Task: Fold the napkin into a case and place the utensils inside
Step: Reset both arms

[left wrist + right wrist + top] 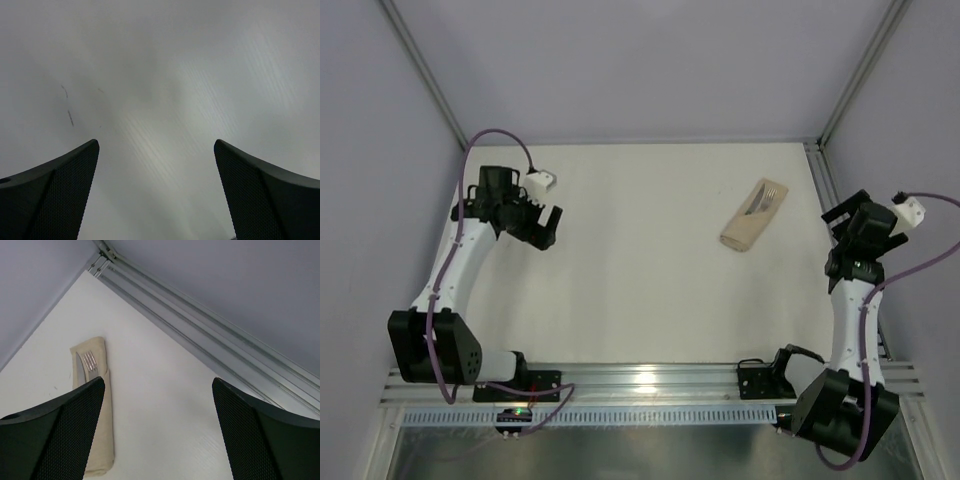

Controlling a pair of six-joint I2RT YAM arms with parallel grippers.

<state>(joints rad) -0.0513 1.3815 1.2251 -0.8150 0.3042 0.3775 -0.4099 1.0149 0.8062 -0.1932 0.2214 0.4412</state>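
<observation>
Top view: the case [752, 218] lies at two o'clock on the bench [640, 270], with the utensils [767, 198] poking out of it. The left hand [546, 222] is at nine o'clock and the right hand [842, 215] at three.
Left wrist: the hand is released, its fingers wide apart.
Right wrist: the hand is released, with the case at its eight o'clock.

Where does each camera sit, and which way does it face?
Top external: above, behind the bases, looking down on the table; both arms, left gripper, right gripper show.
Left wrist: faces a blank grey surface; its open fingers show.
Right wrist: faces the case and far corner; its open fingers show.
Shared: top and right wrist both see the case.
</observation>
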